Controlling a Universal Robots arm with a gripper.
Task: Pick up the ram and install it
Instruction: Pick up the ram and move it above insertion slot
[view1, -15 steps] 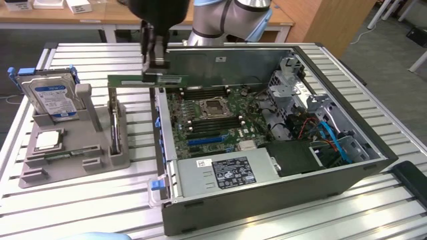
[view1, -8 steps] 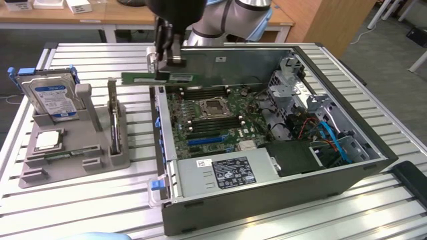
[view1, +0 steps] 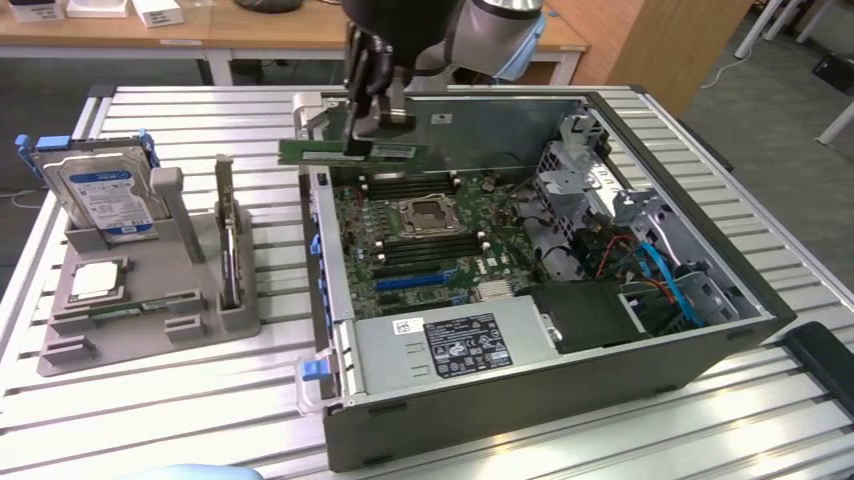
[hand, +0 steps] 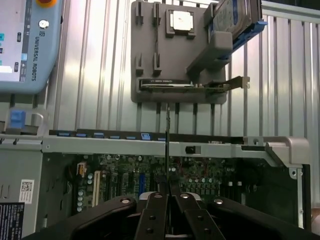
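My gripper (view1: 363, 130) is shut on the ram (view1: 350, 151), a slim green circuit-board stick held level above the far left corner of the open computer case (view1: 747, 310). The stick hangs over the case's edge, a little short of the motherboard (view1: 414, 235) and its memory slots around the CPU socket (view1: 424, 213). In the wrist view the ram (hand: 167, 145) appears edge-on as a thin line rising from between the black fingers (hand: 152, 217), with the gripper (hand: 169, 192) above the motherboard (hand: 150, 175). A second green stick (view1: 127, 308) lies in the grey holder (view1: 147, 345).
The grey holder at the exterior view's left also carries a silver hard drive with a blue label (view1: 107, 195), a tall dark upright card (view1: 230, 235) and a CPU chip (view1: 96, 282). Inside the case are a drive cage (view1: 587, 170), blue cables (view1: 674, 285) and a power supply (view1: 454, 345).
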